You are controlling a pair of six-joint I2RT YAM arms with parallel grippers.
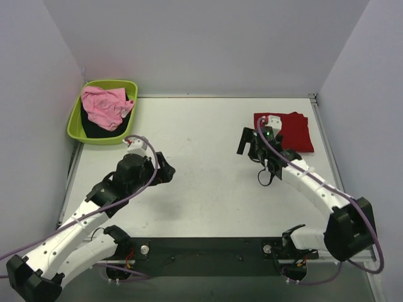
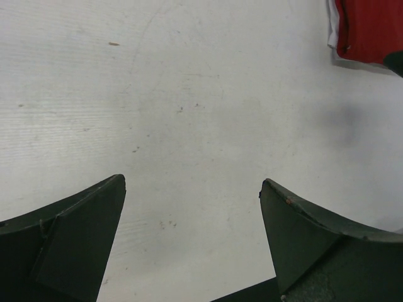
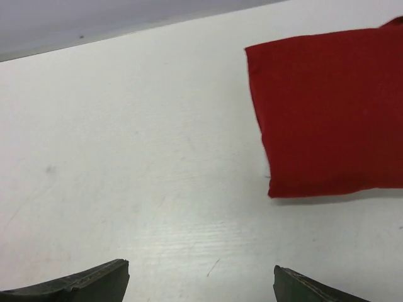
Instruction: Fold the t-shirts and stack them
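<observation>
A folded deep red t-shirt (image 1: 293, 130) lies at the back right of the table, also in the right wrist view (image 3: 327, 110) and the left wrist view (image 2: 368, 28). A white t-shirt edge (image 2: 332, 28) shows under it. A crumpled pink t-shirt (image 1: 105, 106) lies on a black t-shirt (image 1: 96, 128) in the lime-green tub (image 1: 75, 119) at the back left. My right gripper (image 1: 247, 143) (image 3: 201, 266) is open and empty, just left of the red shirt. My left gripper (image 1: 165, 170) (image 2: 192, 182) is open and empty over bare table at left centre.
The white table (image 1: 208, 157) is bounded by grey walls at the back and both sides. The tub stands in the back left corner. A dark base rail (image 1: 208, 248) runs along the near edge between the arm mounts.
</observation>
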